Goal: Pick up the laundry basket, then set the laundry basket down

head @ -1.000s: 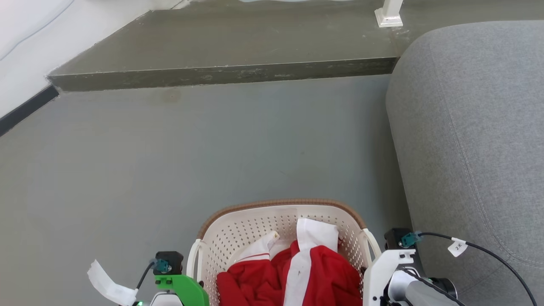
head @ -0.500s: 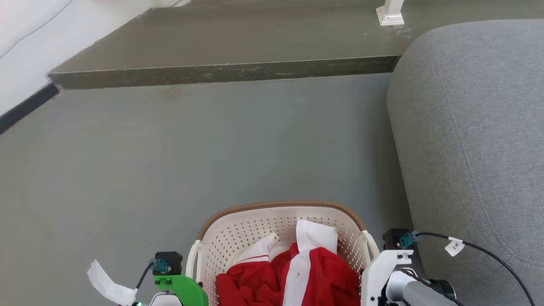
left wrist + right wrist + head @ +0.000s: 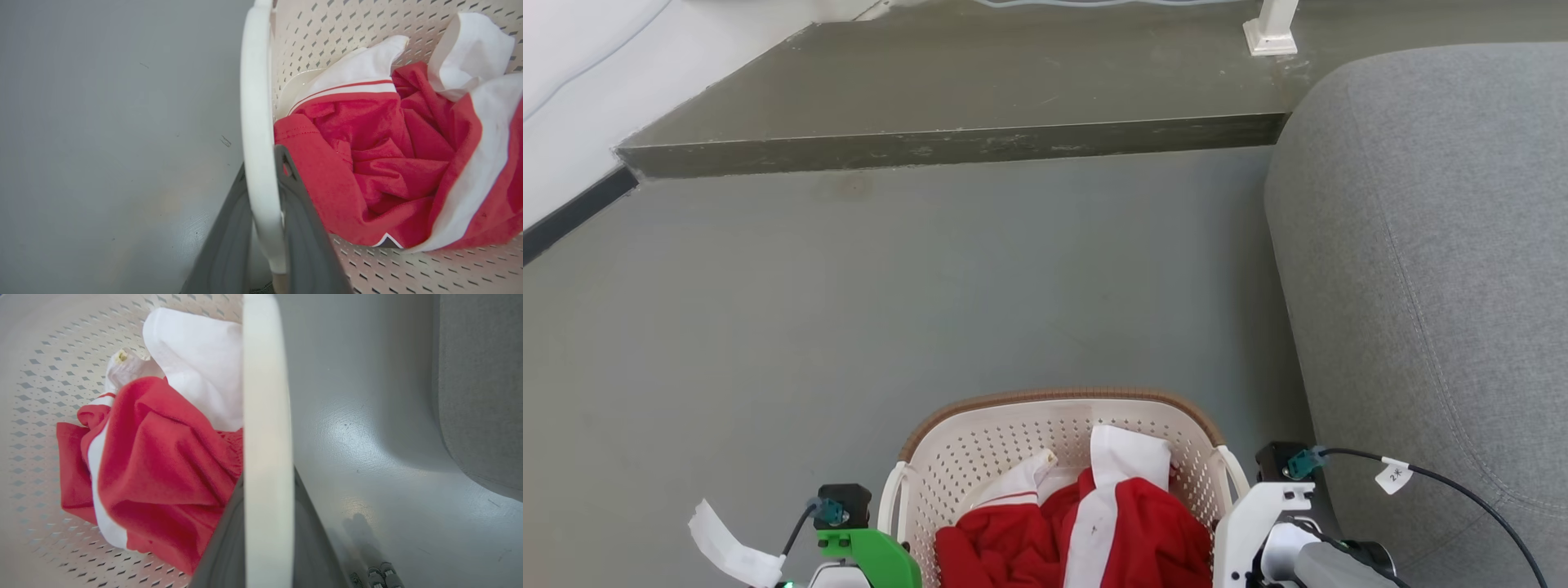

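The laundry basket (image 3: 980,457), cream and perforated with a brown rim, sits at the bottom middle of the head view between my two wrists. It holds a red and white garment (image 3: 1127,523). My left gripper (image 3: 263,171) is shut on the basket's left white handle (image 3: 255,102), with a dark finger on either side of it. My right gripper (image 3: 267,486) is shut on the basket's right white handle (image 3: 265,396) in the same way. The garment (image 3: 367,155) lies crumpled against the perforated wall. I cannot tell whether the basket's base touches the floor.
A grey sofa (image 3: 1437,245) stands close on the right, beside my right arm. A raised step (image 3: 947,139) crosses the floor ahead, with a white post base (image 3: 1270,37) on it. A white wall with dark skirting (image 3: 572,208) runs along the left. Open grey floor (image 3: 931,286) lies ahead.
The whole head picture has shifted slightly, so the camera moved. The basket and both wrists sit a touch lower and further left in it. Both grips on the handles are unchanged.
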`<state>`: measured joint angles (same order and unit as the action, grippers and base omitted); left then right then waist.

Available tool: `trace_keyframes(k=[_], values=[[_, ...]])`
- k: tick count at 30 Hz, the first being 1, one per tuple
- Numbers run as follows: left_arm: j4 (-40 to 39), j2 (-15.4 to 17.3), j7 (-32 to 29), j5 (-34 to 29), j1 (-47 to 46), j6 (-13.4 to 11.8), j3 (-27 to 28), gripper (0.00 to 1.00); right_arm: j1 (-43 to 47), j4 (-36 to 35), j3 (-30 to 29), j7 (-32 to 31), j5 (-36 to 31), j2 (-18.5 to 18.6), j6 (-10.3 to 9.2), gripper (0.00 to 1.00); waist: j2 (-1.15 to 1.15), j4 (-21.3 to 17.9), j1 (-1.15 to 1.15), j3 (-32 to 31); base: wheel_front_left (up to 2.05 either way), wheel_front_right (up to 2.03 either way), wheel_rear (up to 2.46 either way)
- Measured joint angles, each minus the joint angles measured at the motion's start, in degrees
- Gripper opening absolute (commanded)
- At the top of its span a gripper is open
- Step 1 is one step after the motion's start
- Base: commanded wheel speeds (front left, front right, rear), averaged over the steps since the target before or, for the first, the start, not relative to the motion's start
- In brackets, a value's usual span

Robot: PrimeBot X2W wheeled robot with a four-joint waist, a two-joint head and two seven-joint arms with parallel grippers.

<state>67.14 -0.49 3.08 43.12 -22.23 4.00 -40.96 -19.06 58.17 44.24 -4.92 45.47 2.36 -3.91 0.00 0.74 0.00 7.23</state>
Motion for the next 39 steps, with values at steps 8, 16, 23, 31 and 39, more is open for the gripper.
trace_keyframes(k=[8,16,23,31,39], values=[[-0.01,0.10,0.00,0.08,0.02,-0.08,-0.18,0.00,0.00,-0.09,1.14,0.09,1.07,0.02,-0.64,0.00,0.00,0.12,0.00,-0.20,0.00,0.00,0.00],[-0.02,0.18,0.00,0.09,0.05,-0.16,-0.38,0.00,-0.01,-0.10,2.18,0.18,2.23,0.08,-0.81,0.00,0.00,0.12,0.00,-0.18,0.00,0.00,0.00],[-0.02,0.22,0.00,1.12,0.09,-0.19,-0.66,0.00,-0.04,-0.07,2.88,0.34,3.07,0.16,-1.07,0.00,0.00,0.15,0.00,-0.05,0.00,0.00,0.00],[-0.04,0.29,0.00,1.49,0.22,-0.47,-1.05,0.00,-0.09,0.03,3.94,0.77,3.70,0.16,-1.34,0.00,0.00,0.21,0.00,0.18,0.00,0.00,0.00],[-0.68,0.45,0.26,1.75,0.19,-0.80,-0.83,0.00,-1.24,0.01,4.61,1.32,4.03,0.22,-1.76,0.00,0.00,0.14,0.00,1.88,0.00,0.00,0.00]])
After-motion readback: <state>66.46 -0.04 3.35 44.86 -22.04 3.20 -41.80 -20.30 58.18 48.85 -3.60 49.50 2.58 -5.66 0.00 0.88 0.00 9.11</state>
